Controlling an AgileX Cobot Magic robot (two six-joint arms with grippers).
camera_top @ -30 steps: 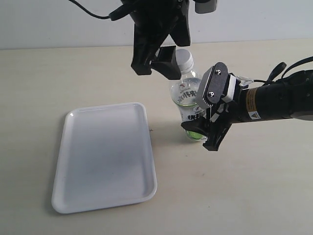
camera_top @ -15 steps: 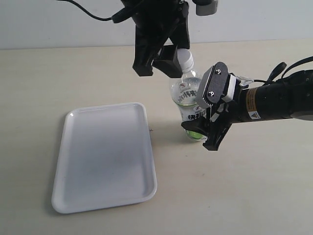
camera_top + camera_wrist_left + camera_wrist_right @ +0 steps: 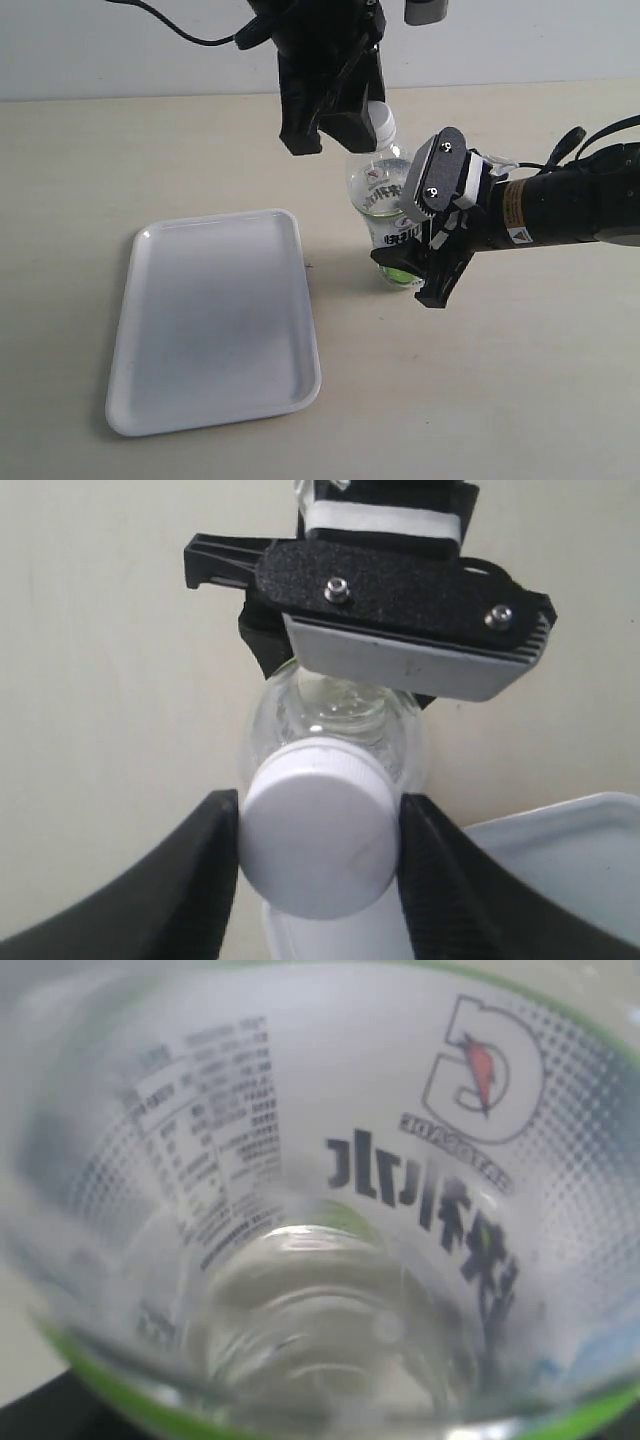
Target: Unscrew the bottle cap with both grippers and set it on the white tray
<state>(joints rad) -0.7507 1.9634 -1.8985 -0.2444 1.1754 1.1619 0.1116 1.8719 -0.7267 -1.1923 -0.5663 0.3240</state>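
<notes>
The clear bottle with its white-and-green label stands upright on the table, right of the white tray. My right gripper, the one with the grey screwed plate, is shut on the bottle's body from the right. The label fills the right wrist view. My all-dark left gripper hangs over the bottle's top. In the left wrist view its two black fingers press on both sides of the white bottle cap, which sits on the neck. In the exterior view the cap is half hidden behind a finger.
The beige table stretches around the bottle and tray. The tray's corner shows beside the cap in the left wrist view, and the right gripper's grey plate lies just beyond the bottle's shoulder. A black cable trails at top left.
My left gripper has closed further over the bottle top, and its fingers now cover part of the cap. The right gripper and bottle have not moved.
</notes>
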